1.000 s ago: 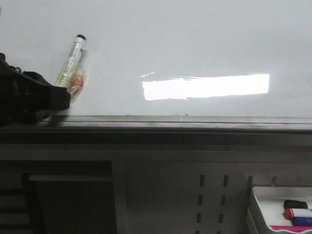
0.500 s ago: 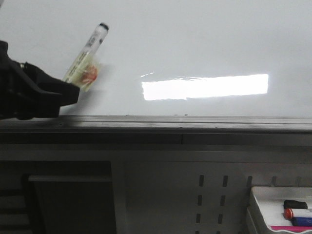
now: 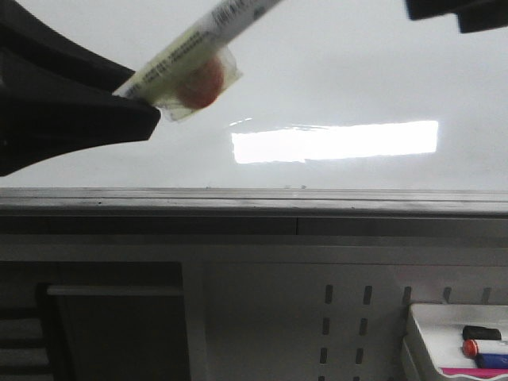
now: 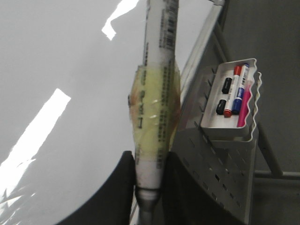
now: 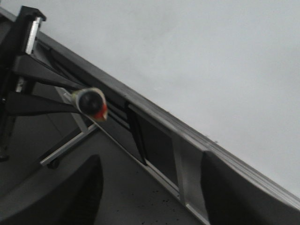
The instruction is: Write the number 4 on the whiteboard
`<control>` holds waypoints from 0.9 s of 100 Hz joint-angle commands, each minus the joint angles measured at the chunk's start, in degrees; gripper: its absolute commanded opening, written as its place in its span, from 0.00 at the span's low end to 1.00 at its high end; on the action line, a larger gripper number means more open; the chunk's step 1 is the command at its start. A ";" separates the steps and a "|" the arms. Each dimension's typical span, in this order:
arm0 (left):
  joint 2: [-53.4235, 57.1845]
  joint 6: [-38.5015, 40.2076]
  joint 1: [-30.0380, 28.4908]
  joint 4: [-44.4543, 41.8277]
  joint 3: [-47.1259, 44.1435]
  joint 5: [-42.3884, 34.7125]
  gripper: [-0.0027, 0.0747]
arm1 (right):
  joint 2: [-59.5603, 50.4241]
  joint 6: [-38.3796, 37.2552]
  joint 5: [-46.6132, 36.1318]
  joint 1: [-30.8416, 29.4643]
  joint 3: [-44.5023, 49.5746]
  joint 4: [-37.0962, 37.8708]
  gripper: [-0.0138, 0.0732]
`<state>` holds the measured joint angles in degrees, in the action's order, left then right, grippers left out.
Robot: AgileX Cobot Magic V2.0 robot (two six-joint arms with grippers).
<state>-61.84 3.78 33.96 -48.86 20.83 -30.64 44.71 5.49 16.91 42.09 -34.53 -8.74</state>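
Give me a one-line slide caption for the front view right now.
Left gripper holds a taped marker raised before the unmarked whiteboard; tray of spare markers at lower right.

The left gripper (image 3: 119,107) fills the left side, dark and close to the camera, clamped on a marker pen (image 3: 202,48) — the pen slants up toward the top edge. Behind is the whiteboard (image 3: 333,71) with a bright glare, its grey ledge (image 3: 317,202) below. A white tray (image 3: 421,333) with markers sits at the lower right corner.
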 commanded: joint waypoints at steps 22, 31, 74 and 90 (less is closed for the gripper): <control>1.06 0.50 0.14 -0.82 1.21 -6.04 0.01 | 9.30 0.77 -9.00 7.97 -6.63 0.15 0.62; 1.06 0.50 0.14 -0.82 1.10 -6.25 0.01 | 11.30 0.77 -13.08 8.41 -6.63 0.15 0.61; 1.06 0.50 0.14 -0.82 1.10 -6.25 0.01 | 14.42 0.57 -16.91 8.41 -6.63 -0.07 0.15; 1.06 0.60 0.14 -0.54 1.10 -6.61 0.04 | 14.42 0.17 -15.98 8.41 -6.63 -0.33 0.08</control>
<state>-61.84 3.78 33.96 -51.20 20.72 -32.98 59.84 5.59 5.84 51.33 -39.15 -9.73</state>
